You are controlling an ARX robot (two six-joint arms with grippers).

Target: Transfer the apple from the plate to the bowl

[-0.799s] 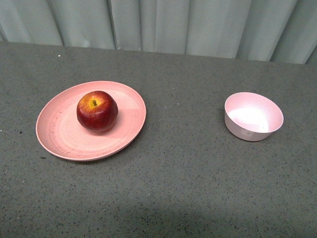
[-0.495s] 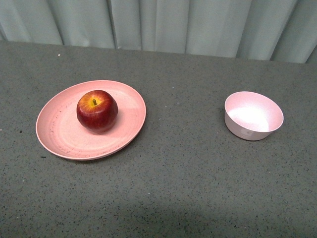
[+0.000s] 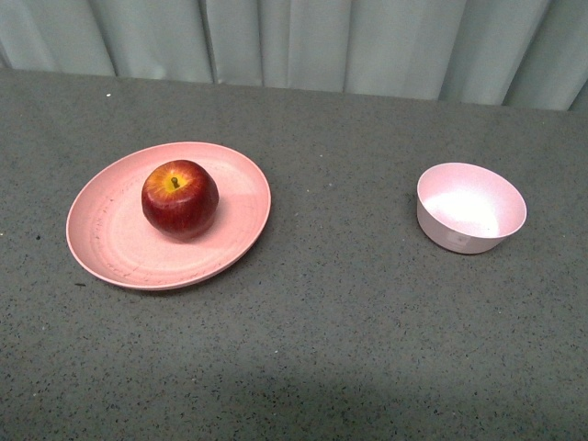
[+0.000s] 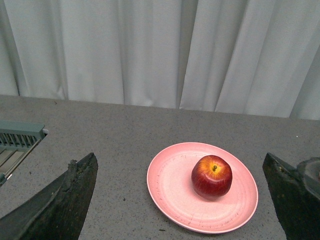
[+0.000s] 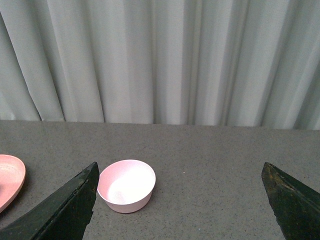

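A dark-red apple with a yellow patch round its stem sits upright on the wide salmon-pink plate, left of the table's middle. The small pale pink bowl stands empty to the right, well apart from the plate. Neither arm shows in the front view. In the left wrist view my left gripper is open, high above and short of the apple and plate. In the right wrist view my right gripper is open too, and the bowl lies beside one fingertip.
The grey speckled tabletop carries the plate and bowl. Pale curtains hang along its far edge. A grey-green slatted object shows at the table's side in the left wrist view. The plate's edge shows in the right wrist view.
The plate, apple and bowl sit slightly higher in the front view than before, which points to a small camera shift. Nothing on the table has moved.
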